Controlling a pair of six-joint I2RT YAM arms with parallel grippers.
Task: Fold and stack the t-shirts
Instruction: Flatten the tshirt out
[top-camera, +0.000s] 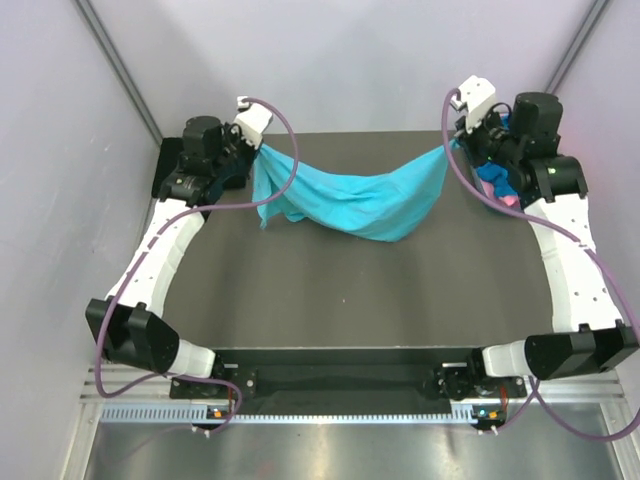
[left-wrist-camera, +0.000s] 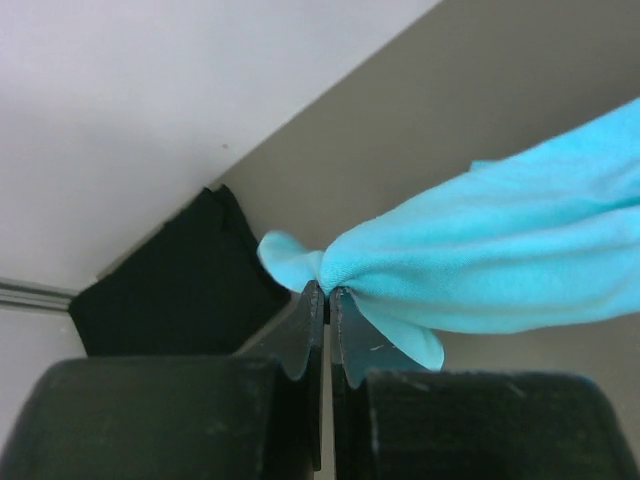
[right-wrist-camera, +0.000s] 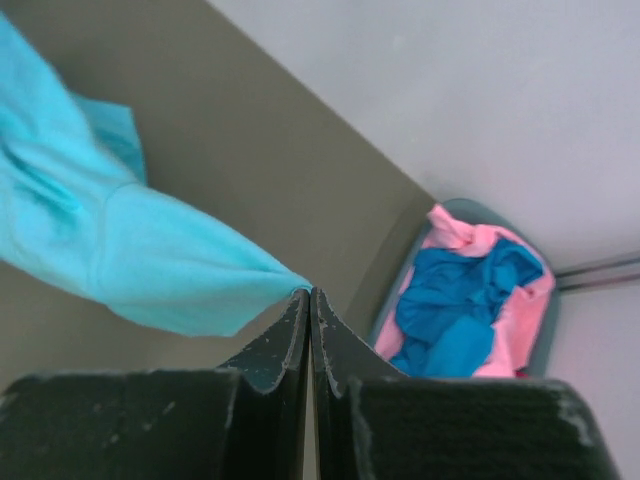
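Tub (right-wrist-camera: 490, 212) sits just right of my right gripper (right-wrist-camera: 309, 294), tucked in the far corner by the wall. Inside I see a pink shirt (right-wrist-camera: 470, 240) crumpled along the rim with a royal blue shirt (right-wrist-camera: 455, 300) bunched on top of it, both unfolded. Right fingers are pressed together, pinching one end of the turquoise shirt (top-camera: 350, 200), which trails off to the left of the tips. The left gripper (left-wrist-camera: 326, 292) is likewise clamped on the other end, with cloth running off to its right. Between the two hands the shirt sags in a slack swag, its low middle on or just over the table (top-camera: 350, 290); I cannot tell which. A black shirt (left-wrist-camera: 170, 290) lies flat to the left of the left fingertips, in the table's corner. The table is dark and matte, boxed in by plain pale walls (top-camera: 350, 60).
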